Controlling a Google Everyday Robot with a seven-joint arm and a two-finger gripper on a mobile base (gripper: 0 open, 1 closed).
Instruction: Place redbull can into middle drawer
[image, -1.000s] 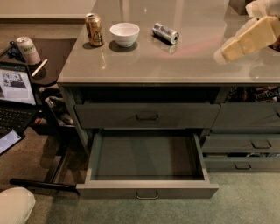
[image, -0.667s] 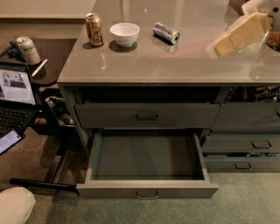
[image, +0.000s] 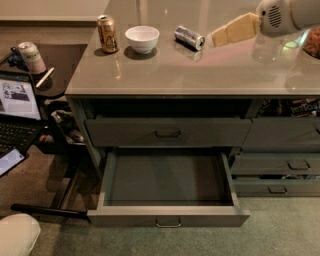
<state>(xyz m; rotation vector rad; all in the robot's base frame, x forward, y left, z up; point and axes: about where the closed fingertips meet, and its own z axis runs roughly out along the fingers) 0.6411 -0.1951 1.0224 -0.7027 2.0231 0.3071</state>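
Above countertop (image: 200, 70) | gripper (image: 217, 38) moved left | still well above redbull can's level

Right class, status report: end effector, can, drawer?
End effector well above can's level. Can on its side on counter, not held. Middle drawer open. Bowl left of can, apart.

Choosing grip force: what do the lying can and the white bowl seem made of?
Redbull can: thin metal, likely aluminium; silvery sheen. White bowl: probably glazed ceramic, glossy; plastic possible. The gripper hovers well above the can's level.
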